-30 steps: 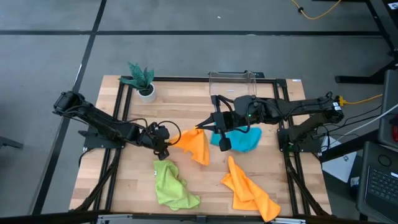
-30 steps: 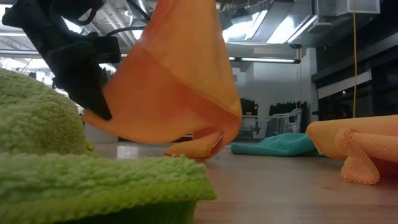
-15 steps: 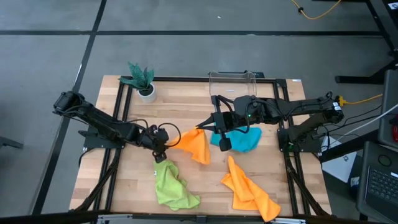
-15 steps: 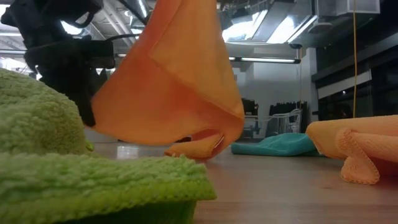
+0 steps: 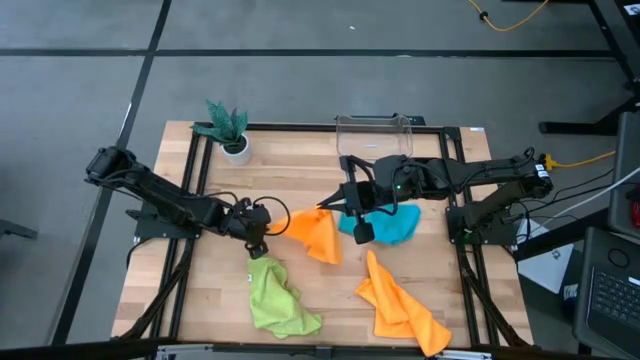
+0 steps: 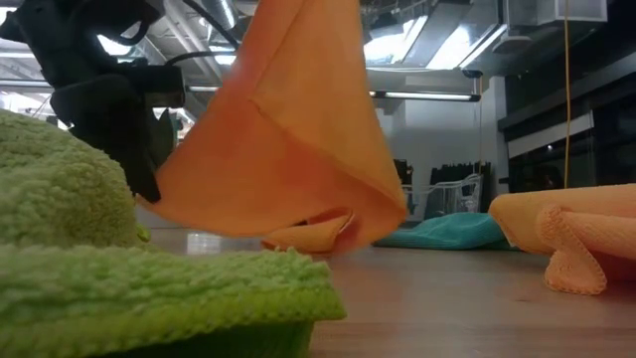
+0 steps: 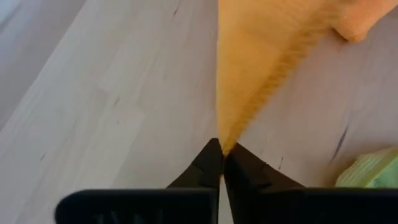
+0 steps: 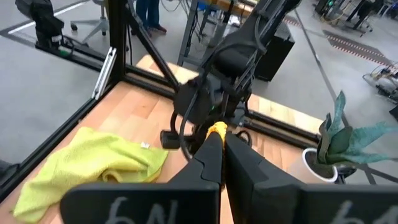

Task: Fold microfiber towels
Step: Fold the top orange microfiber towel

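Soft orange microfiber towel [image 5: 312, 235] hangs stretched over worktop [image 5: 300, 165] centre btwn both arms: left gripper [image 5: 262, 229] fingers [image 7: 208, 169] clamped tight on one corner, right gripper [image 5: 330, 203] fingers [image 8: 211, 158] pinched shut on opp. corner; no legible labels or writing.

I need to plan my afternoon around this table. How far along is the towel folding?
Done: nothing, no towel lies folded. In hand: the left gripper and right gripper are each shut on a corner of one orange towel, lifted between them. Left: the other orange towel, lime green towel and teal towel, all crumpled.
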